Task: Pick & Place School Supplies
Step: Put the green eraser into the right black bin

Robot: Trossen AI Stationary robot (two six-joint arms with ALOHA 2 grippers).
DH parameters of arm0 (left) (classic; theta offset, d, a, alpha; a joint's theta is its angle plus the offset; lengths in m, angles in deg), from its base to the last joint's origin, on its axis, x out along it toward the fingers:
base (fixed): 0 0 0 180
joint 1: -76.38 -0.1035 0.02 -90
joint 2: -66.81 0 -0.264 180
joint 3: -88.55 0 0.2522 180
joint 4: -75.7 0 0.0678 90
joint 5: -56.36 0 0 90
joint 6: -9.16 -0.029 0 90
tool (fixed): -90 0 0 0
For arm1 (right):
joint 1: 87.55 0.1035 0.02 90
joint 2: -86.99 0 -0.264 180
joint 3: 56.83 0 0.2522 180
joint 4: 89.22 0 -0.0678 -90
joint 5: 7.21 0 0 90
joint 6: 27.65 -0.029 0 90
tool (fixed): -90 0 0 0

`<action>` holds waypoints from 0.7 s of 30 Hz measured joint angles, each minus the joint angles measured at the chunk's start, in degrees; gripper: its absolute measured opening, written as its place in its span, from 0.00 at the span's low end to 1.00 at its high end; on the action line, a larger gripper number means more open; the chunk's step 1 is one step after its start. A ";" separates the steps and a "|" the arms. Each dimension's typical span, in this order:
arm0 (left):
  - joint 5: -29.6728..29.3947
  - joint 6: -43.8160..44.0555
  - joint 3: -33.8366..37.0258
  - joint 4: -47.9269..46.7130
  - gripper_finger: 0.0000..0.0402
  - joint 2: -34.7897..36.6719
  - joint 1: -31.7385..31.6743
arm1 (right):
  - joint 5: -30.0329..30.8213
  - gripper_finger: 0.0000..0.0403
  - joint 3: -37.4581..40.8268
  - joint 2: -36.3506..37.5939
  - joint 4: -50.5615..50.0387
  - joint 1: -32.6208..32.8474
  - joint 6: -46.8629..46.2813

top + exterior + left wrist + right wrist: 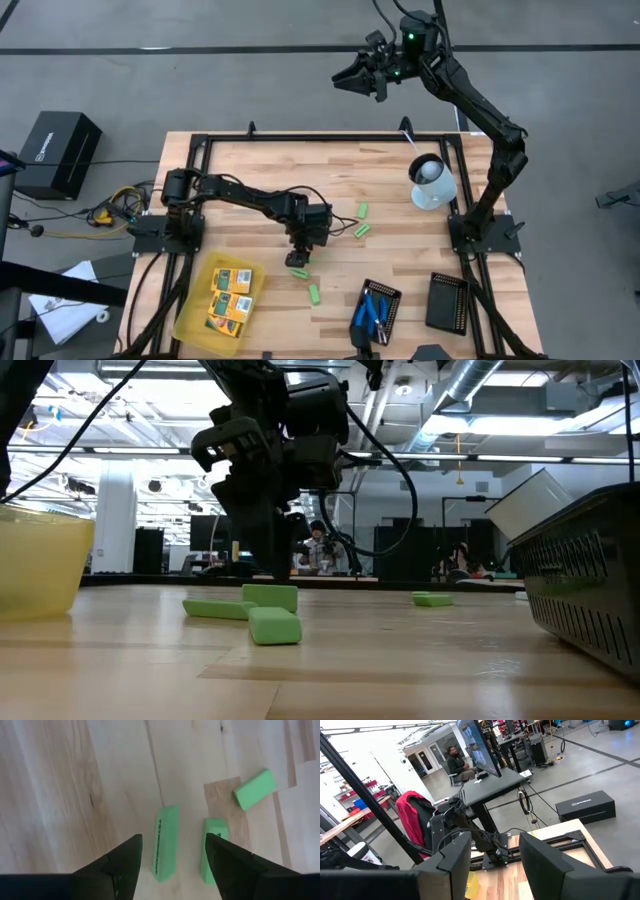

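The left gripper (170, 857) hung part open and empty over a green eraser block (164, 842); light, stiff, probably grippy, best pinched across its long sides.

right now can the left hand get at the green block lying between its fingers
Probably yes: the left hand hangs open right over the green block, one finger on each side, nothing covering it. A second block lies close by one finger and might get nudged.

Cut off at the low view's edges, the yellow tray (40, 565) and a black ribbed tray (590, 595), hidden under the left pincer (299, 259) from above one green block (165, 842), too small to read the print on the yellow packs (231, 296).
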 joint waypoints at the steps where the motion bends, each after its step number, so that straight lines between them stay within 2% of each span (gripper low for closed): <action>1: 0.00 0.03 0.15 -0.06 0.53 0.00 0.00 | 0.00 0.39 0.00 0.00 0.00 0.00 0.00; 21: 1.95 1.96 4.87 1.21 0.43 -0.42 -0.21 | 0.00 0.39 0.00 0.00 0.06 0.00 -0.02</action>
